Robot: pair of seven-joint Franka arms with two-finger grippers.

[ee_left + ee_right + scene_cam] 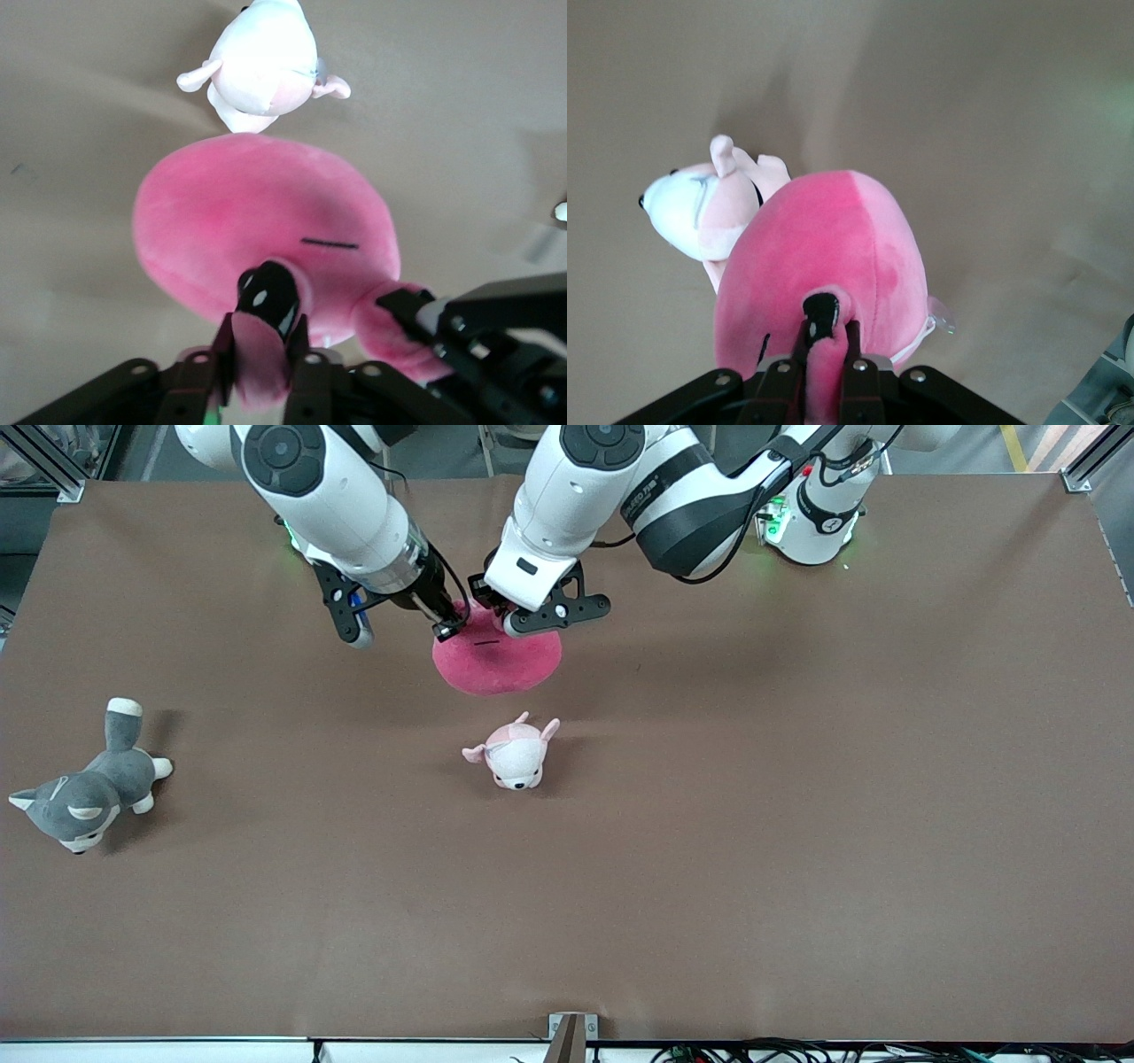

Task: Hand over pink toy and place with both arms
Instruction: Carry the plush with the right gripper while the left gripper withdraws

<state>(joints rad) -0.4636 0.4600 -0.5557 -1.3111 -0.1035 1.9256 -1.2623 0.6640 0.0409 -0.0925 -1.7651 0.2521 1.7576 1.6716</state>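
The pink toy (498, 660), a round magenta plush with a thin dark mouth, hangs between both grippers over the table's middle, toward the robots' bases. My left gripper (507, 618) is shut on one ear at its top; in the left wrist view (263, 359) pink plush fills the gap between the fingers, beside a dark eye. My right gripper (449, 627) is shut on the other ear, as the right wrist view (824, 363) shows. The toy's body shows below the jaws in both wrist views (257, 221) (833, 248). The right gripper also shows in the left wrist view (425, 320).
A small pale pink-and-white plush (514, 755) lies on the table nearer the front camera than the pink toy; it also shows in both wrist views (261, 62) (700, 208). A grey-and-white dog plush (89, 793) lies toward the right arm's end. The brown table (797, 824) spreads around.
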